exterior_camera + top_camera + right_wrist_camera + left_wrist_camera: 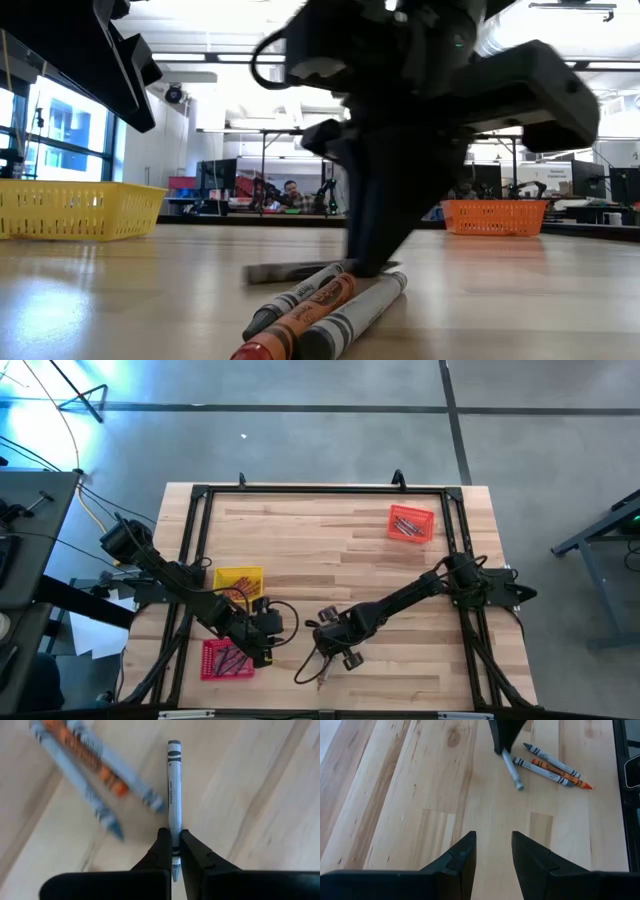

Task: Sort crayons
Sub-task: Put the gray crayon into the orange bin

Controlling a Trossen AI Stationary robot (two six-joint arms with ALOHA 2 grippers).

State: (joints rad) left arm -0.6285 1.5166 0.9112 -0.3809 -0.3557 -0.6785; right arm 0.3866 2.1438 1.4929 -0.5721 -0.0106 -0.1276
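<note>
A grey crayon [173, 785] lies on the wooden table, and my right gripper [173, 842] is shut on one end of it, near the table's front middle [324, 662]. Beside it lie three loose crayons [551, 767], side by side: two grey ones and an orange one [305, 318]. My left gripper [493, 852] hangs open over bare wood to the left of them [278, 632], holding nothing. My right gripper pinches the grey crayon's two long sides between its two fingertips, close to one end [173, 836]. The fingers come from above, slanting steeply down. The crayon's long free part [511, 770] reaches out flat along the table top [285, 270].
A yellow tray [238, 580] and a red tray [228, 658] stand at the front left by my left arm, and an orange tray [411, 523] at the back right; each holds crayons. Bare wood fills the table's middle.
</note>
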